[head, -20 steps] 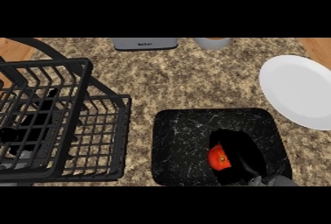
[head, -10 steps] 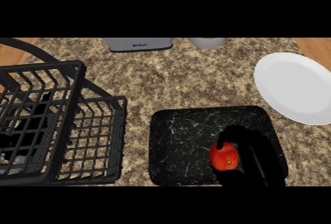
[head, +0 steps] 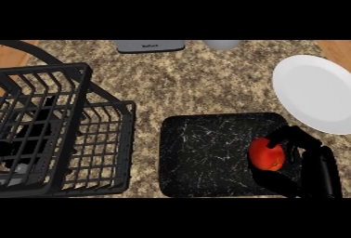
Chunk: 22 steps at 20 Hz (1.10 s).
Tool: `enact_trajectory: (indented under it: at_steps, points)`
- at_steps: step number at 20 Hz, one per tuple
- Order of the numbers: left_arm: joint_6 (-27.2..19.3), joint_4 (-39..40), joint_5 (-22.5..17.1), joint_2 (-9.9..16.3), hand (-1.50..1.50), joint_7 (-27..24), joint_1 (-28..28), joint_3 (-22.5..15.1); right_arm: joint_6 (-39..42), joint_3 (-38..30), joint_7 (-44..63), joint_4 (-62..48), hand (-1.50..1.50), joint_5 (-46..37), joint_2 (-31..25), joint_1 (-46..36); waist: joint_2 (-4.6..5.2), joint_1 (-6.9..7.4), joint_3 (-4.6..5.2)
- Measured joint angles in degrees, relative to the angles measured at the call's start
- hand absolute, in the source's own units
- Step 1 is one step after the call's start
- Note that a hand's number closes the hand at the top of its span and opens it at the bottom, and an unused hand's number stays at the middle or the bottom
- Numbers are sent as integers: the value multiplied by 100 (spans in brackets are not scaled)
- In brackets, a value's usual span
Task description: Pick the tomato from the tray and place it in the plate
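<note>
Looking down from the head view, the right hand (head: pixel 312 160) is curling its black fingers (head: pixel 288 137) around the tomato (head: pixel 267 154), clamped on it from the right side, with the thumb lying below the fruit. The red tomato is sitting at the right edge of the black marbled tray (head: pixel 205 153), and whether it is touching the tray's surface or hanging just above it cannot be told. The white plate (head: pixel 315 93) is lying on the speckled counter (head: pixel 192 79) just beyond the tray's upper right corner, close to the hand but apart from the tomato. A black wire basket (head: pixel 61 135) is standing at the left, just beside the tray. A grey appliance (head: pixel 149 45) and a pale round object (head: pixel 221 44) are showing at the counter's far edge.
</note>
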<state>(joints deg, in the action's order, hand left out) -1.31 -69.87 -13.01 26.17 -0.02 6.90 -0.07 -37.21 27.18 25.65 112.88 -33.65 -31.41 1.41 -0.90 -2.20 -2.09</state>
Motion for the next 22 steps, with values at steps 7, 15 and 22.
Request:
enact_trajectory:
  at_steps: [7,15,22]
  points:
    - [-8,62,-15,-14,0,-25,152,-98,-380,-983,-596,-433,150,875,-208,56,47,133,-2]
    - [-3,164,-27,-40,0,-48,391,-251,-603,-2048,-1493,-1737,150,1657,-355,-348,103,336,6]
    - [12,278,-35,-69,0,-62,581,-368,-244,-2771,-2335,-2938,150,2422,-562,-924,126,485,7]
